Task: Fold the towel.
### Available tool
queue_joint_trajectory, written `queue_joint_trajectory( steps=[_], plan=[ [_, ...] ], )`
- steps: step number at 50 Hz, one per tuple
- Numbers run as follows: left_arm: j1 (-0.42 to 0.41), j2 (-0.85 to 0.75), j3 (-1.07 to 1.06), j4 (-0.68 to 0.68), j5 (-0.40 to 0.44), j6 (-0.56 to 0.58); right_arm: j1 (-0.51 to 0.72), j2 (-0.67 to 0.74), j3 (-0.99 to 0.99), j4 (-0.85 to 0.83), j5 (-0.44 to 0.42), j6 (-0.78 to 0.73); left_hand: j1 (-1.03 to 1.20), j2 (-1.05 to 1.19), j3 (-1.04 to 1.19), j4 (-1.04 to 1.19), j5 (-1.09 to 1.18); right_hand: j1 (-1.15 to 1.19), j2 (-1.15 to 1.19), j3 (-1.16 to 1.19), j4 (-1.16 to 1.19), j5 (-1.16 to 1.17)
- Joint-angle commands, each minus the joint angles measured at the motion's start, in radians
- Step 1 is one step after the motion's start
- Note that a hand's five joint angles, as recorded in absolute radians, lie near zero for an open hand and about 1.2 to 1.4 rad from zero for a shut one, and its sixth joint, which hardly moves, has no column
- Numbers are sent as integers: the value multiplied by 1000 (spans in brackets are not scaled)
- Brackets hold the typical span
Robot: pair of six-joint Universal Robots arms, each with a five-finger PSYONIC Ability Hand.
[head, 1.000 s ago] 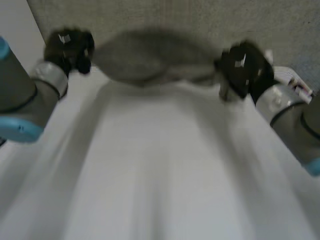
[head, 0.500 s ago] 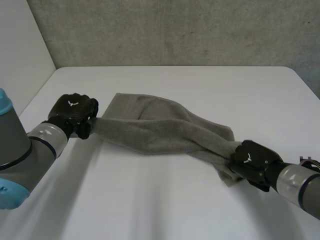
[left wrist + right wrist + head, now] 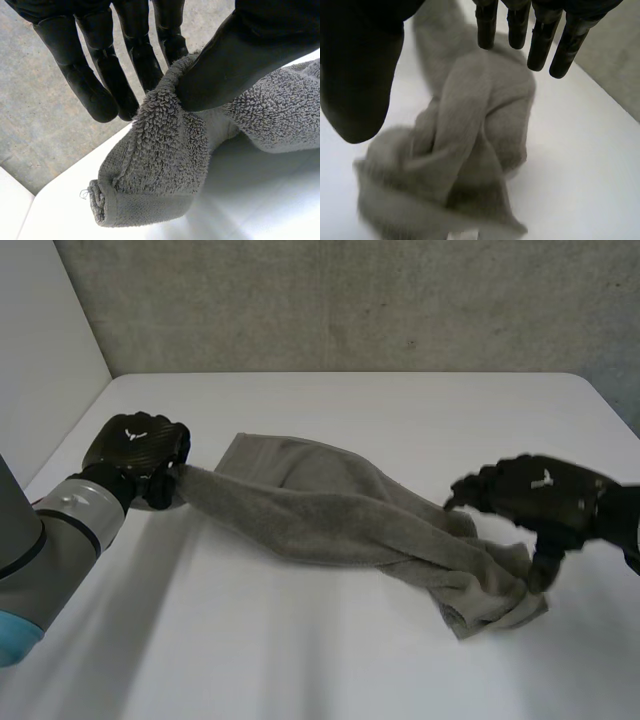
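A grey towel (image 3: 330, 515) lies twisted in a rope across the white table (image 3: 300, 670), running from the left towards the near right. My left hand (image 3: 135, 452) is shut on its left end. In the left wrist view the thumb (image 3: 235, 60) pinches a rolled corner of the towel (image 3: 160, 165) against the fingers. My right hand (image 3: 540, 495) hovers open just above the towel's bunched right end. The right wrist view has its straight fingers (image 3: 540, 45) and thumb spread apart over the heaped towel (image 3: 475, 140), holding nothing.
A grey rough wall (image 3: 350, 300) rises behind the table's far edge. A white panel (image 3: 40, 340) stands at the far left. Bare tabletop lies in front of the towel and beyond it.
Both hands brought the towel down and towards me. My right hand then opened, let go of the right end and rose. That end dropped into a heap. The left hand keeps its grip.
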Motion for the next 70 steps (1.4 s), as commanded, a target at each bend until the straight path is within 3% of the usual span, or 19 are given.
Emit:
queue_joint_trajectory(
  steps=[1,4,6,12,26,29,31,32,33,42,45,47,48,50,52,55,59,64,70],
  plan=[
    [6,1,11,10,-1,0,76,176,-207,-84,56,409,-84,-125,-155,-132,-281,-59,-75,-77,-85,-62],
    [10,1,15,10,-1,0,90,210,-234,-110,99,464,-84,-125,-155,-132,-281,-59,-75,-77,-85,-62],
    [16,2,15,8,-1,0,131,262,-264,-165,199,540,-84,-125,-155,-132,-281,-59,-75,-77,-85,-62],
    [16,1,16,10,-1,0,199,334,-278,-241,343,600,-84,-125,-155,-132,-281,-59,-75,-77,-85,-62],
    [17,-6,48,10,1,0,292,453,-306,-238,377,608,-84,-125,-155,-132,-281,75,59,57,48,71],
    [17,-9,67,10,1,-2,306,457,-307,-238,377,608,-84,-125,-155,-132,-281,292,276,274,265,288],
    [16,-12,77,10,-1,-5,311,460,-315,-238,371,605,-84,-125,-155,-132,-281,721,705,703,694,717],
    [17,-13,91,10,-1,-5,311,460,-315,-238,371,605,-84,-125,-155,-132,-281,724,708,705,697,720],
    [17,-16,106,11,-1,-6,314,463,-328,-235,371,605,-84,-125,-155,-132,-281,1067,1051,1048,1040,1063],
    [-3,-113,269,31,-7,-6,317,465,-516,-231,382,586,-84,-125,-155,-132,-281,1163,1147,1145,1136,1159],
    [-4,-174,397,33,-14,-8,323,448,-605,-316,391,577,-84,-125,-155,-132,-281,1163,1147,1145,1136,1159],
    [-18,-229,543,51,-19,-18,340,381,-603,-587,418,592,-84,-125,-155,-132,-281,1163,1147,1145,1136,1159],
    [-18,-229,544,51,-19,-18,340,381,-603,-589,419,592,-84,-125,-155,-132,-281,1163,1147,1145,1136,1159],
    [-20,-254,614,80,-27,-37,363,331,-556,-758,451,596,-84,-125,-155,-132,-281,1163,1147,1145,1136,1159],
    [-21,-282,706,173,-78,-101,377,231,-432,-1051,533,597,-84,-125,-155,-132,-281,1163,1147,1145,1136,1159],
    [-9,-283,734,279,-138,-138,390,189,-337,-1219,578,591,-84,-125,-155,-132,-281,1163,1147,1145,1136,1159],
    [-7,-282,734,345,-151,-140,392,183,-297,-1226,580,586,-84,-125,-155,-132,-281,1163,1147,1145,1136,1159],
    [-15,-277,663,306,-140,-140,392,180,-243,-1150,564,569,-84,-125,-155,-132,-281,1163,1147,1145,1136,1159],
    [-17,-268,442,232,-84,-132,392,178,-148,-951,497,352,-84,-125,-155,-132,-281,1163,1147,1145,1136,1159]
  ],
)
